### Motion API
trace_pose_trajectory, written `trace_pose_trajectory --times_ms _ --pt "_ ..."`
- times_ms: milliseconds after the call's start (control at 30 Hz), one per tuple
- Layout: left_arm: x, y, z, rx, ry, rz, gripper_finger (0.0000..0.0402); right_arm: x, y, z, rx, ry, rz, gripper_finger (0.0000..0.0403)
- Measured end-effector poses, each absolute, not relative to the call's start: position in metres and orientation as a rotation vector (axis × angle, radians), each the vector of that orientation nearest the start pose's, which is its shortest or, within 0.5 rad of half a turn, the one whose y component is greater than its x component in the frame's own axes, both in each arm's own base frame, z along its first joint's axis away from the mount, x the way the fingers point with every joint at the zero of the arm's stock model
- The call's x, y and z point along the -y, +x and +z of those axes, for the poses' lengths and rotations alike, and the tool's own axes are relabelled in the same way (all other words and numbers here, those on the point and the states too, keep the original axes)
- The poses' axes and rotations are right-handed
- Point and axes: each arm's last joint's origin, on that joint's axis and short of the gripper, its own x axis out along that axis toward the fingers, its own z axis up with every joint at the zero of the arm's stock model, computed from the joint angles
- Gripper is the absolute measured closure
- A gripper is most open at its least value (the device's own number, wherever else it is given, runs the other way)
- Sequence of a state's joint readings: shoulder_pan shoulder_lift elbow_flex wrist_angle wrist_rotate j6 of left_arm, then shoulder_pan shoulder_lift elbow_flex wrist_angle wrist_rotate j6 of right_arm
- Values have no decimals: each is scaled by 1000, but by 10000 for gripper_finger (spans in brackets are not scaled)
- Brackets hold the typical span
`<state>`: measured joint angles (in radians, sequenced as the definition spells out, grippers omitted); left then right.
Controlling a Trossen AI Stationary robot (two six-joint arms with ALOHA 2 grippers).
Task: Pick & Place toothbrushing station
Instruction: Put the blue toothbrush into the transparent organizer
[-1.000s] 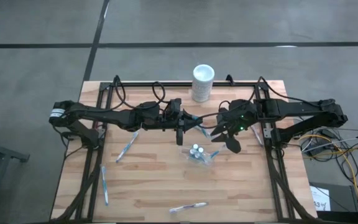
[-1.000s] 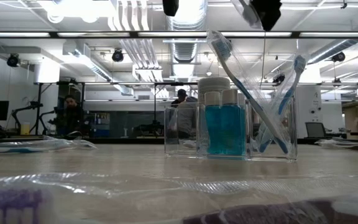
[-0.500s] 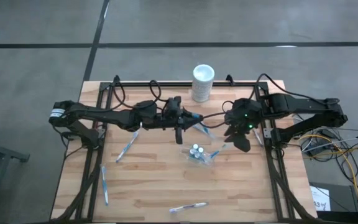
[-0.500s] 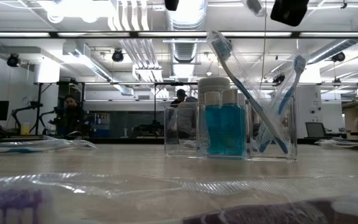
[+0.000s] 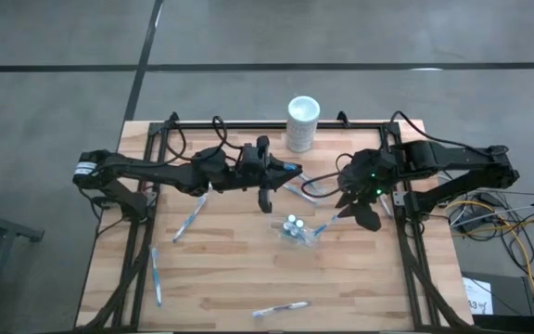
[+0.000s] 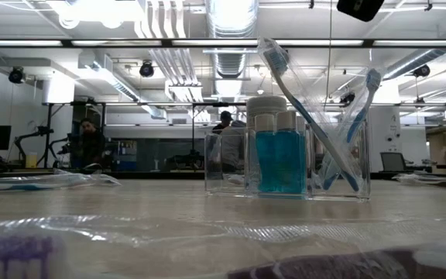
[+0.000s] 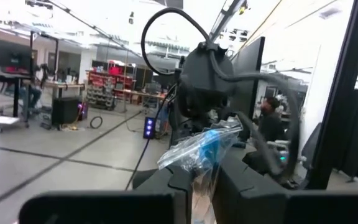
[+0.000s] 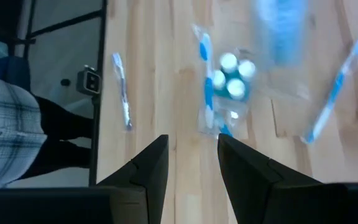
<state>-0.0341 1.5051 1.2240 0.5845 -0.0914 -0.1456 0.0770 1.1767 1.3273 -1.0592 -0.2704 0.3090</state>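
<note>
While I watched from my desk, I noted:
Left gripper point(image 5: 277, 170): fingers clamped on a wrapped toothbrush point(image 7: 202, 149), held up off the table.
Right gripper point(image 8: 190, 163): fingers apart, empty.
Cup point(image 5: 295, 229): on the table point(image 5: 230, 278) beyond the right fingertips, holding tubes point(image 8: 230, 74) and brushes.

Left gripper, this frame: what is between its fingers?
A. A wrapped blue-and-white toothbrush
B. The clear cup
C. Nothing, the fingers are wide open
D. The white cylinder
A: in the left wrist view the left gripper has its fingers closed on a clear-wrapped toothbrush, whose blue-and-white head sticks out past the fingertips; the high view shows that gripper raised over the table, apart from the white cylinder.
</note>
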Motion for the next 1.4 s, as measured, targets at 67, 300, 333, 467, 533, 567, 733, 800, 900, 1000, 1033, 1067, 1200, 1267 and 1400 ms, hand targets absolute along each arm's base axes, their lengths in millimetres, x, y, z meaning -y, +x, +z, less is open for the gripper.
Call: trace_pose_trajectory --times_ms 67,300,333,467,533,567,733,800,900,1000,1033,1067,1200,1267,1400 --pt "9 347 385 306 -146 34 368 -26 209 368 -937 344 205 271" --pt "10 347 385 304 -139 15 375 -31 207 369 -920 311 223 271" --pt "10 347 385 304 -139 15 373 -32 207 368 -913 301 219 271" --pt "10 347 385 305 -117 13 370 -36 207 368 -875 227 172 271" --pt "10 346 386 315 -114 2 375 -37 206 368 -864 200 154 271" --pt "11 346 387 319 -112 -9 375 -37 205 369 -863 193 148 271" --pt "11 346 386 318 -112 -14 375 -37 199 372 -839 205 110 271" --pt "11 346 386 319 -113 -14 373 -36 196 373 -828 209 95 271" --pt "11 346 386 317 -112 -14 369 -33 189 375 -797 204 66 271" --pt "11 346 380 314 -116 -14 375 -32 183 376 -752 201 55 271" --pt "11 346 377 317 -119 -15 375 -32 181 376 -735 203 57 271" --pt "11 345 373 322 -126 -16 375 -31 179 376 -715 205 60 271" --pt "11 340 360 399 -148 -25 371 -30 171 376 -638 215 71 271" --pt "10 335 352 453 -151 -28 366 -29 169 374 -607 219 74 271" --pt "10 321 339 589 -159 -39 374 -29 166 366 -530 239 83 271"
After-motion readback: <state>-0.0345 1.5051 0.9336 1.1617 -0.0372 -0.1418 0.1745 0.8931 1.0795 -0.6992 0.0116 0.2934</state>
